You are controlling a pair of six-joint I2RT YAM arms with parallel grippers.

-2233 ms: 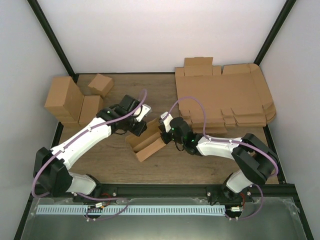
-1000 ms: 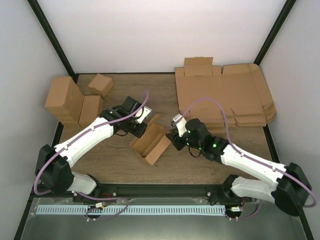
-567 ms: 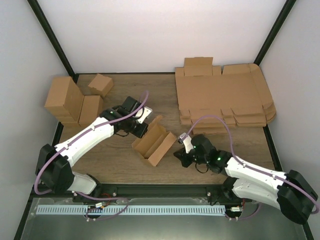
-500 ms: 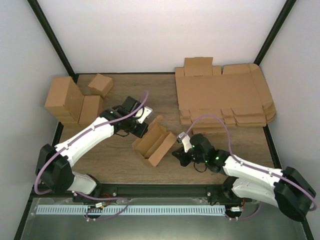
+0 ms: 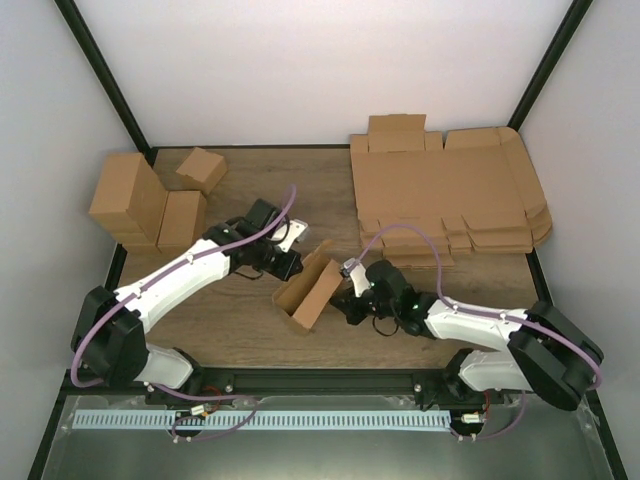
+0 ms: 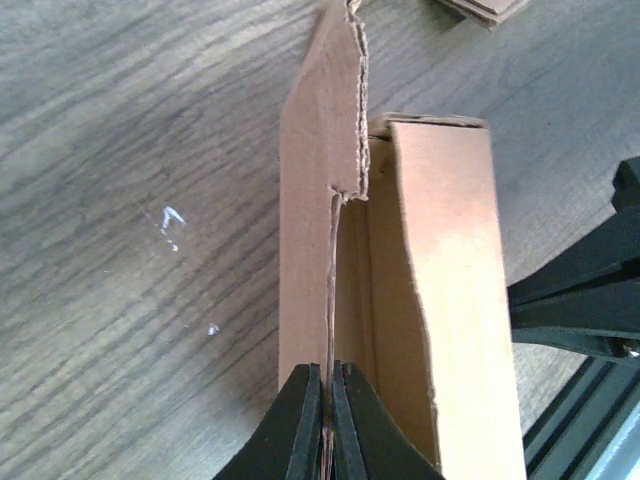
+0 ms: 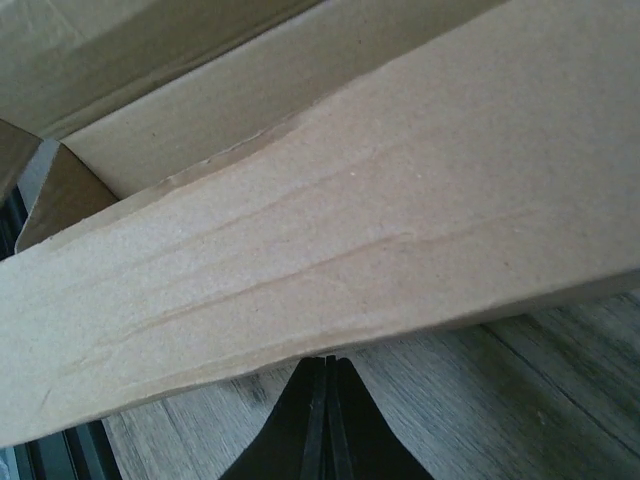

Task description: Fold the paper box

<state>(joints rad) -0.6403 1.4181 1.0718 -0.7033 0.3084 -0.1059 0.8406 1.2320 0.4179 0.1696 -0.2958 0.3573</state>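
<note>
The paper box [image 5: 310,288] sat near the middle of the table [image 5: 230,330], a little toward its near edge and angled across it. It was already a long, narrow trough with both long walls standing. The left gripper [image 6: 326,375] was clamped tight on the thin top edge of one long wall, and the left wrist view showed cardboard nipped between the two fingers. The right gripper [image 7: 327,365] was closed with nothing in it, its joined tips right at the outer face of the opposite long wall [image 7: 350,250]. Whether they were actually pressing on it I couldn't tell.

By my reckoning the job was about halfway. The body was formed, but the top [image 6: 365,290] gaped open and a taller flap [image 6: 325,110] stood up at the far end of the pinched wall, not tucked. The end flaps and the closing were probably what remained.

The pile of flat sheets [image 5: 450,195] lay at the far right corner, and the finished boxes [image 5: 140,205] by the left edge.
</note>
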